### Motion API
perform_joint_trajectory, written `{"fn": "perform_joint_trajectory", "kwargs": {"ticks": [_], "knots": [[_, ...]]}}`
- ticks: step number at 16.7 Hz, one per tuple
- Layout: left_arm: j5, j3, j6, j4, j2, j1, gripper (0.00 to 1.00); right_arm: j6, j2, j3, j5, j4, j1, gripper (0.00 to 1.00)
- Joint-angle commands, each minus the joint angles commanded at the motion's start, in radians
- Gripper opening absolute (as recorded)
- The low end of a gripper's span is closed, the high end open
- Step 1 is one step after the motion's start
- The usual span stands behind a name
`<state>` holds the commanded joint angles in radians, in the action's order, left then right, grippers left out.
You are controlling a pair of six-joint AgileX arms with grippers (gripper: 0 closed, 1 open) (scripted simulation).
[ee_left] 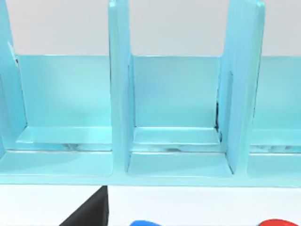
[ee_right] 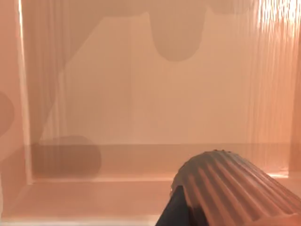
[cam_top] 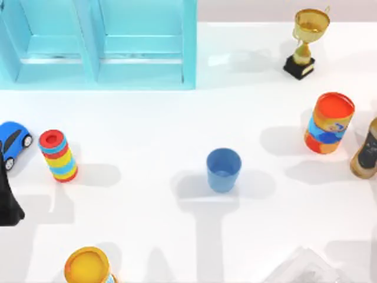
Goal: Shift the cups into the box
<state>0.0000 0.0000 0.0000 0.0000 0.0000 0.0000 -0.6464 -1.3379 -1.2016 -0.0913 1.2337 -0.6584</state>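
Note:
The plain blue cup (cam_top: 224,170) stands upright in the middle of the table, with no gripper near it. In the right wrist view, the ribbed reddish-brown cup (ee_right: 230,188) sits tilted close to the camera, with a dark finger (ee_right: 174,209) of my right gripper against its side. Behind it are the walls and floor of the translucent box (ee_right: 141,103). In the top view, a corner of that box (cam_top: 306,265) shows at the table's front right. My left gripper (cam_top: 9,200) is a dark shape parked at the far left edge.
A light blue divided shelf (cam_top: 100,47) fills the back left. A striped cylinder (cam_top: 58,155) and a blue toy car (cam_top: 13,141) stand at the left. At the right are an orange-and-blue can (cam_top: 328,122), a brown bottle (cam_top: 368,150) and a gold trophy (cam_top: 306,41). A yellow-topped can (cam_top: 87,266) is at the front left.

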Motion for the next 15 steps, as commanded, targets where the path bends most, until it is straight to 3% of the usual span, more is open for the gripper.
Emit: {"fn": "perform_joint_trajectory", "kwargs": {"ticks": [4,11,15], "knots": [[0.0,0.0,0.0,0.0,0.0,0.0,1.0,0.006,-0.005,0.015,0.002,-0.017,0.007,0.0],[0.0,0.0,0.0,0.0,0.0,0.0,1.0,0.017,-0.027,0.219,0.003,-0.253,0.017,0.0],[0.0,0.0,0.0,0.0,0.0,0.0,1.0,0.017,-0.032,0.231,0.003,-0.265,0.017,0.0]]}}
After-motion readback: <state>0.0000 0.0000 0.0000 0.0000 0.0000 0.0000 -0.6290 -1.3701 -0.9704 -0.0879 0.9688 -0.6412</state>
